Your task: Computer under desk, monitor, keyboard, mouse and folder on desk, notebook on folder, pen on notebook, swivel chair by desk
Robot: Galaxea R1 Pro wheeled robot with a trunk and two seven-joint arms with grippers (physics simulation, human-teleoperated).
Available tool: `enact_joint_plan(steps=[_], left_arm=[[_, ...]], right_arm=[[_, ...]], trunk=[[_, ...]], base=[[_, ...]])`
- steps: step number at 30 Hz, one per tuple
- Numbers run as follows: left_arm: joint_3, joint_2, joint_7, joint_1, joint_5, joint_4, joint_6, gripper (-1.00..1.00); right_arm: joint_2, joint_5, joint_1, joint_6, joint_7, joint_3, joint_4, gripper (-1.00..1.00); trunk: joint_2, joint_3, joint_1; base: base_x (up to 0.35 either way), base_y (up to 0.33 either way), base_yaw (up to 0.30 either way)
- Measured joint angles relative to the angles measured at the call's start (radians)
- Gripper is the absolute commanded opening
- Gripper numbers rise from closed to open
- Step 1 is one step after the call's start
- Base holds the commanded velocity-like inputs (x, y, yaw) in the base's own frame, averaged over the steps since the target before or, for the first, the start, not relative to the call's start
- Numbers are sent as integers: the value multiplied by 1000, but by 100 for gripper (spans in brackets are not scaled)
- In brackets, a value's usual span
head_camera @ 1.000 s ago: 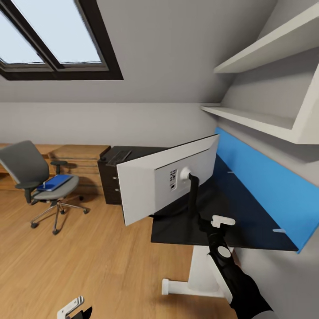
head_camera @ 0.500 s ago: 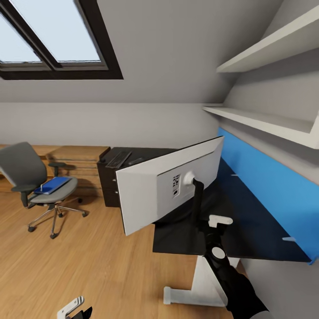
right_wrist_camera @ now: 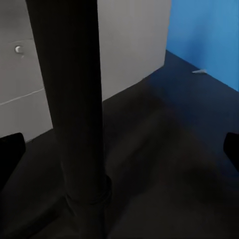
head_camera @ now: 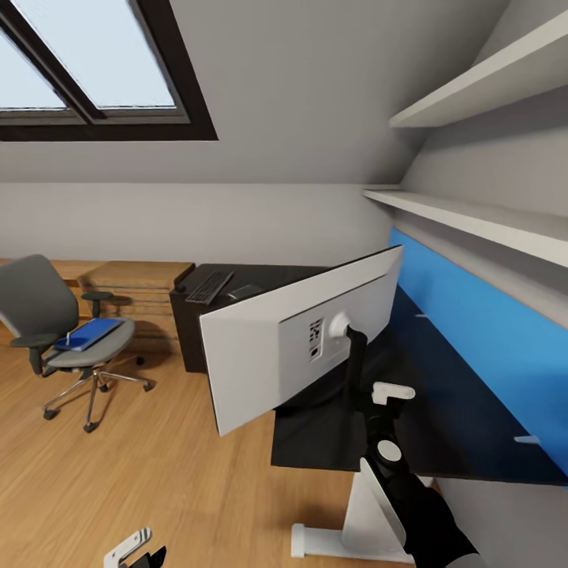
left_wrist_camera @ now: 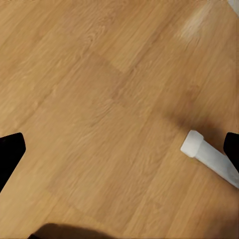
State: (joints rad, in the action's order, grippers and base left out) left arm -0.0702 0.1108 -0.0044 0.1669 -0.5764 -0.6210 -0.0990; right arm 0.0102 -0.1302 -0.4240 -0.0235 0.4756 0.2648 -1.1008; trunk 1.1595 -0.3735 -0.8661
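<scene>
Where right hand point(head_camera: 369, 401) reaches, monitor point(head_camera: 304, 339) stand (upright)

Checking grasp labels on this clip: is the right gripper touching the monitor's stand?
Apart. In the right wrist view the stand rises between the two dark fingertips, with bare desk on either side of the pole, so the right gripper is open around it.

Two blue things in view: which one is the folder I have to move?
The folder is the small flat blue rectangle lying on the swivel chair seat; the other is the desk's long upright blue back panel.
</scene>
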Motion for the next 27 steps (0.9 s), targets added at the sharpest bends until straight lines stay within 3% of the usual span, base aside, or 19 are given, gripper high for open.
enact_joint_plan(steps=[14,27], left_arm=[[0,-2,-1,-1,0,0,1,100],[0,-2,-1,0,0,0,0,100]], right_arm=[[0,1,0,0,-1,-1,2,100],[0,1,0,0,-1,0,5,100]], trunk=[[0,0,0],[0,0,0]], base=[[11,70,0],[109,2,0]])
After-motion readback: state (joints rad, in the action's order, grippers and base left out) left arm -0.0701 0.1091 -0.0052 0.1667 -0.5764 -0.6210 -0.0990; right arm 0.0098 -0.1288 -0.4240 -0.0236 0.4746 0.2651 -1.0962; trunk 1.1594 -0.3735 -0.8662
